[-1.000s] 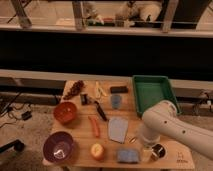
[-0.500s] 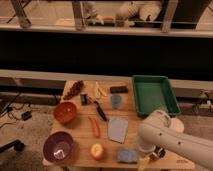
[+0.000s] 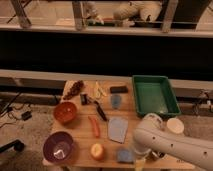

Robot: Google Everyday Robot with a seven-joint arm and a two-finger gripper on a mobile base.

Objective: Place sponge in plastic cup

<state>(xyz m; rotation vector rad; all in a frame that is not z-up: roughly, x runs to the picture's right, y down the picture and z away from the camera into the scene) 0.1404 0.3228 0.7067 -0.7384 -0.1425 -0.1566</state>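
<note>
Your gripper [image 3: 141, 160] is hanging with fingers wide at the front edge of the desk [image 3: 80, 131], the sponge [image 3: 124, 156] is lying just beside it, the plastic cup [image 3: 116, 101] is standing well apart, near the middle

ROBOTICS TEST AREA: A light-wood table [image 3: 80, 131] set out with an orderly spread of props, among them a green rectangular plastic tray [image 3: 154, 95], stands on a grey floor strewn with black cables [image 3: 15, 107]. A wheeled black chair base [image 3: 12, 146] sits at left. A white robot arm [image 3: 170, 145] leans in, its gripper [image 3: 140, 161] low at the table's front edge, fingers apart.
</note>
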